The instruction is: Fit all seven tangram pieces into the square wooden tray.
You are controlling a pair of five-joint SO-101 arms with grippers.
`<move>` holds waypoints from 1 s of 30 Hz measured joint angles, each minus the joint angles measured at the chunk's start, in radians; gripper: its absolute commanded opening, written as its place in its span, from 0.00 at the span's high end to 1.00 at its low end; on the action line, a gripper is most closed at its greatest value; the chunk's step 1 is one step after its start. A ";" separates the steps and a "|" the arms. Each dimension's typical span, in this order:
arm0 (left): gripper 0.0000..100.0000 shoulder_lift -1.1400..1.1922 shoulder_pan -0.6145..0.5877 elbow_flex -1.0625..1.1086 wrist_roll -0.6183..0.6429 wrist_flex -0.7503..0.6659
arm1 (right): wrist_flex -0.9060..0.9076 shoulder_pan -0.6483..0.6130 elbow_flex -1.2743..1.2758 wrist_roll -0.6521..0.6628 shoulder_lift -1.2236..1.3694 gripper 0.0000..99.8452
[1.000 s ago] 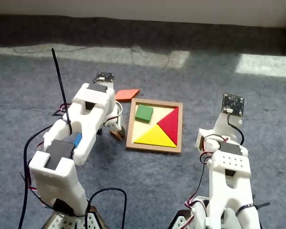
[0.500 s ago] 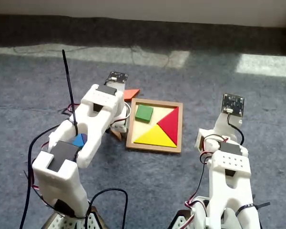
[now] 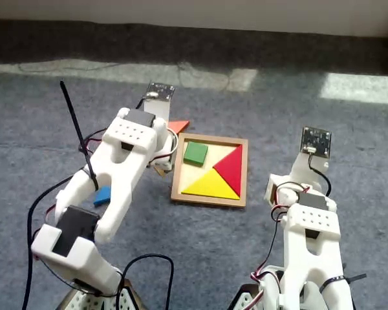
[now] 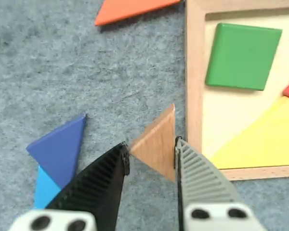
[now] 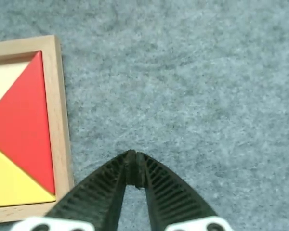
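Square wooden tray (image 3: 210, 201) sits mid-frame in the high view on grey carpet (image 3: 297, 110), w/ three pieces in. Green square block (image 3: 195, 153) is in its upper-left corner, red triangle (image 3: 231, 166) along the right side, yellow triangle (image 3: 210, 185) along the bottom. Rest of the tray floor is bare, so prob. four pieces to go.

Left gripper (image 4: 151, 150) is just off the tray's left rim. Its fingers (image 4: 197, 173) pinch a small light-brown wooden triangle (image 4: 156, 142), one tip on each of two edges, piece just beside the rim. Can't tell if it's off the carpet.

Loose on the carpet: orange flat piece (image 3: 178, 126) just above the tray's upper-left corner. Also a dark blue triangle (image 4: 60, 147) and a light blue piece (image 4: 43, 190), touching each other, near the brown one on its far side from the tray.

Right gripper (image 5: 135, 168) hangs over bare carpet right of the tray, fingers pressed together, nothing btwn them.

Handling, my read: pieces look thin, stiff and light, w/ no give, so the fit will be tight. Slanted edges could squirt out under a squeeze, so grip across the wide part, not the point. It needs to clear the rim and go down flat.
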 measured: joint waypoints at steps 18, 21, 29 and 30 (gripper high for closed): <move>0.91 0.222 0.184 -0.273 0.394 -0.140 | 0.000 0.069 0.000 0.000 0.000 0.99; 0.90 0.316 0.189 -0.361 0.422 -0.140 | 0.000 0.071 0.000 0.000 0.000 0.99; 0.77 0.465 0.232 -0.523 0.431 -0.140 | 0.000 0.071 0.000 0.000 0.000 0.99; 0.72 0.473 0.232 -0.535 0.431 -0.135 | 0.000 0.071 0.000 0.000 0.000 0.99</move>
